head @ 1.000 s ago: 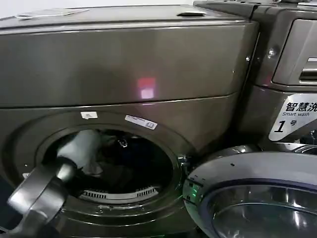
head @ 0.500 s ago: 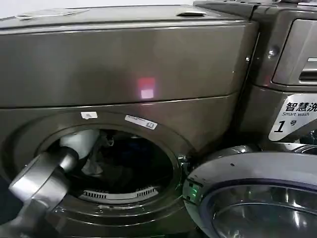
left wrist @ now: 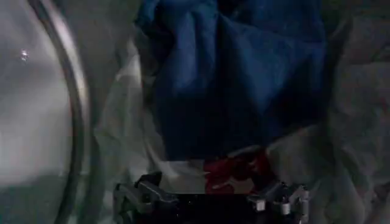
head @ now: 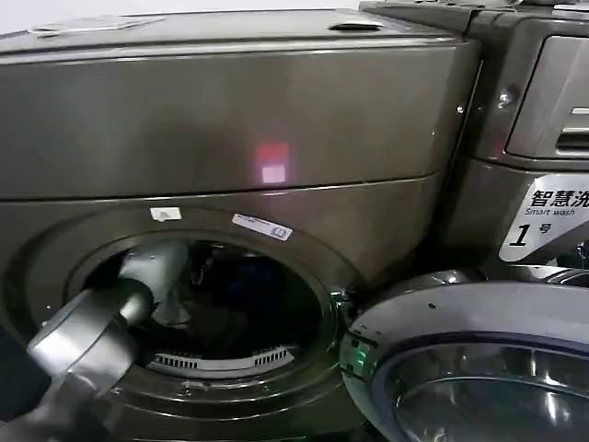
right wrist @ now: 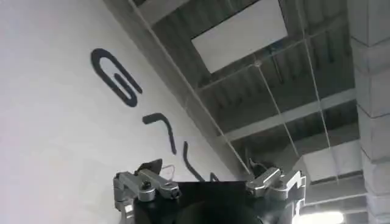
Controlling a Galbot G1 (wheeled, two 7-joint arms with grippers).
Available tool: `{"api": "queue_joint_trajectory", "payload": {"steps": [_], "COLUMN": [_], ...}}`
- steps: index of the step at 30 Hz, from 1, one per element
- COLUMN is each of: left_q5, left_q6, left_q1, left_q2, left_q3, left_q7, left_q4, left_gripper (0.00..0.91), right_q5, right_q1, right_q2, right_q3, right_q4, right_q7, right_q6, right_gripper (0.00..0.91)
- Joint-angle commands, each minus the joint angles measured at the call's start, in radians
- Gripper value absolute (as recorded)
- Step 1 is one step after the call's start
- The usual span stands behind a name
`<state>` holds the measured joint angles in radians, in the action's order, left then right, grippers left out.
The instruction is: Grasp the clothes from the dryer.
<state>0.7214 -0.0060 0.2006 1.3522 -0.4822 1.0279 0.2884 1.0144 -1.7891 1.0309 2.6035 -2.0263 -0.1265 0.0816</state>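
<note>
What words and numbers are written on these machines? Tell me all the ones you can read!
"智慧洗", cut off at the picture's edge: white label on the neighbouring grey machine.
"Smart wash": same label.
"1 号": same label.
Two small white stickers above the dark grey dryer's round opening: too small to read.
Large dark letters on the white wall, right wrist view: partly visible, not readable.

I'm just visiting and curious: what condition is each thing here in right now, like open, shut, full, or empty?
Dryer door: swung fully open.
Dryer drum: open, with clothes inside.
Blue garment: crumpled in the drum, not gripped.
White cloth: crumpled beside the blue garment.
Left claw: open, inside the drum, facing the clothes.
Right claw: open, empty, pointing up toward the ceiling.
Neighbouring machine marked 1: its door cannot be seen.
</note>
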Motion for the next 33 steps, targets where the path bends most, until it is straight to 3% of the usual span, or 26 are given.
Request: {"api": "queue_joint_trajectory", "payload": {"steps": [1,3,4,6,9,10,15,19,26,33], "left_q5": [0.021,0.024,0.024,0.024,0.025,0.024,0.022,0.010,-0.006,-0.090], "left_q6": [0.000,-0.001,-0.001,-0.001,-0.003,-0.003,-0.005,-0.009,-0.020,0.007], "left_q1": [-0.017,-0.020,-0.020,-0.019,-0.019,-0.019,-0.018,-0.013,-0.007,-0.017], "left_q2": [0.004,0.004,0.003,0.001,0.001,0.002,0.009,0.012,0.010,0.021], "left_q3": [-0.011,-0.013,-0.013,-0.013,-0.014,-0.014,-0.012,-0.006,-0.001,0.130], "left_q7": [0.009,0.012,0.017,0.020,0.028,0.030,0.039,0.041,0.057,-0.013], "left_q4": [-0.019,-0.028,-0.031,-0.032,-0.032,-0.033,-0.036,-0.039,-0.031,0.011], "left_gripper": [0.907,0.751,0.592,0.501,0.182,0.148,0.102,0.000,0.000,0.000], "right_q5": [0.000,0.000,0.000,0.000,0.000,-0.001,-0.006,-0.009,-0.016,-0.020], "right_q1": [-0.003,-0.004,-0.004,-0.004,-0.002,-0.002,0.002,0.003,0.007,0.011], "right_q2": [0.002,0.001,0.002,0.002,0.001,0.002,0.004,0.003,0.007,0.008], "right_q3": [0.003,0.003,0.002,0.002,0.001,0.000,-0.003,-0.001,-0.007,-0.012], "right_q4": [-0.001,-0.001,0.000,-0.001,-0.002,-0.001,0.002,0.006,0.009,0.006], "right_q7": [0.000,-0.001,-0.001,-0.001,-0.001,-0.002,-0.003,-0.004,-0.006,-0.005], "right_q6": [-0.001,-0.001,-0.001,-0.001,-0.001,-0.001,-0.002,-0.003,-0.005,-0.005], "right_gripper": [0.907,0.907,0.907,0.907,0.907,0.907,0.907,0.907,0.907,0.907]}}
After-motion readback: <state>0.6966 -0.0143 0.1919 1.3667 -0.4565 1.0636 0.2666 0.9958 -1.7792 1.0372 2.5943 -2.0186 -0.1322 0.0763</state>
